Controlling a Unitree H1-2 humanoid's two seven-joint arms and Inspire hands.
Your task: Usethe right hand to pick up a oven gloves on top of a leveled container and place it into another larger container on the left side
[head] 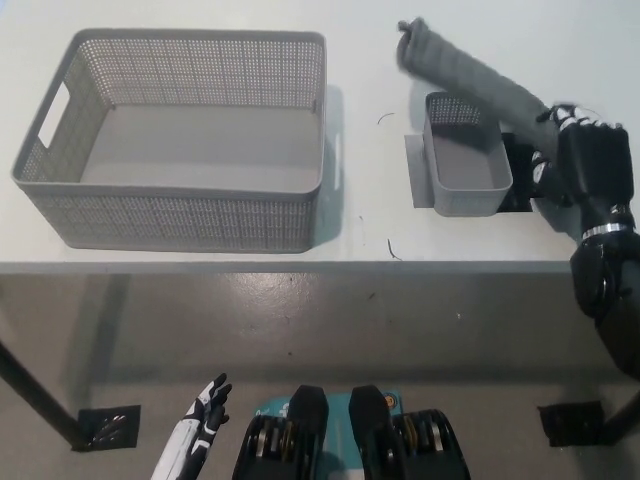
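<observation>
black right robot hand clenched, raised, white left robot hand low, fingers apart

A large perforated grey basket stands on the white table toward its left end, reaching close to the front edge. Toward the right end sits a small grey container, well apart from the basket, on what looks like a dark base. The black right hand is at the table's right edge, closed on one end of a dark grey oven glove, which slants up and away over the container's far rim, apparently lifted clear. The white left hand hangs below the front edge, fingers apart, holding nothing.
</observation>
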